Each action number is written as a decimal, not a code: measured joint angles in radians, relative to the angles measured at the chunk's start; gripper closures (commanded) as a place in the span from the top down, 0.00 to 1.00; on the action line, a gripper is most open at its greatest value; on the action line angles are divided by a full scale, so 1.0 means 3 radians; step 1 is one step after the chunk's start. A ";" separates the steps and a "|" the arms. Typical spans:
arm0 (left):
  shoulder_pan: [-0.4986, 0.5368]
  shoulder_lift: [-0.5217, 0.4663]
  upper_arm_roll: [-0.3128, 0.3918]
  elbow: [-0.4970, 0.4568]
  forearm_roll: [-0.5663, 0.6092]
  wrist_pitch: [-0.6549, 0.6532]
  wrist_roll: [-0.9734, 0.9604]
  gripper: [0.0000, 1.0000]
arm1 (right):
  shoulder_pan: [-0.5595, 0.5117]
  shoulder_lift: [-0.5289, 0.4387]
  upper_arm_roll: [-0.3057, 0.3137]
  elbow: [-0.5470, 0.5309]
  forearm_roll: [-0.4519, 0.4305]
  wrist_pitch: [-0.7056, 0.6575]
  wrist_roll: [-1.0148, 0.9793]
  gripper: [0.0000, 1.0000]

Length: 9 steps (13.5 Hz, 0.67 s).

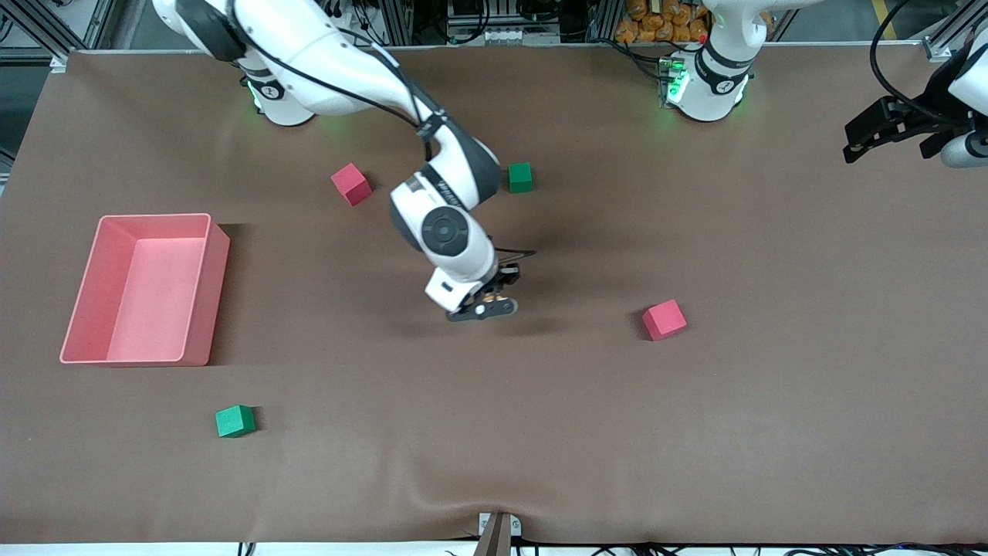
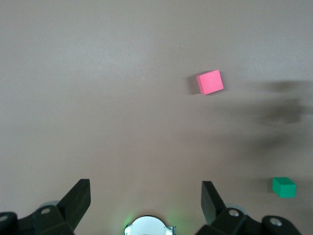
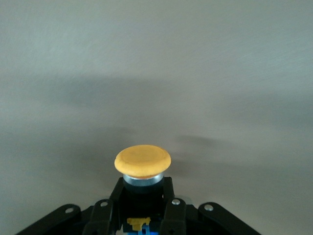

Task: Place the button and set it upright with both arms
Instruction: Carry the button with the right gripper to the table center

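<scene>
The button (image 3: 143,160) has a round orange cap on a silver ring and a black body with a blue and yellow bit below. My right gripper (image 3: 142,198) is shut on that black body, and the cap sticks out past the fingertips (image 3: 172,196). In the front view the right gripper (image 1: 485,303) hangs low over the middle of the brown table, and the button barely shows there. My left gripper (image 1: 880,127) waits raised over the left arm's end of the table. It stands open with nothing between its fingers (image 2: 78,197).
A pink bin (image 1: 218,293) stands toward the right arm's end. One red cube (image 1: 351,184) and one green cube (image 1: 520,177) lie near the bases. Another red cube (image 1: 664,320) lies beside the right gripper, toward the left arm's end. Another green cube (image 1: 235,421) lies nearer the camera.
</scene>
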 measured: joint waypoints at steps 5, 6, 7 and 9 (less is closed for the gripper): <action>0.0000 0.0001 0.0000 0.0000 0.0000 0.0002 0.0000 1.00 | 0.0181 0.0261 -0.0019 0.0038 0.0000 0.0358 0.0151 0.48; 0.0000 0.0001 0.0000 0.0000 0.0000 0.0002 0.0000 1.00 | 0.0181 0.0262 -0.0028 0.0041 0.0000 0.0360 0.0151 0.99; 0.0000 0.0003 0.0000 0.0000 0.0000 0.0002 0.0000 1.00 | 0.0181 0.0263 -0.0032 0.0041 0.0000 0.0365 0.0151 1.00; 0.0000 0.0005 0.0000 0.0000 0.0000 0.0002 0.0000 1.00 | 0.0189 0.0263 -0.0031 0.0043 0.0000 0.0379 0.0151 1.00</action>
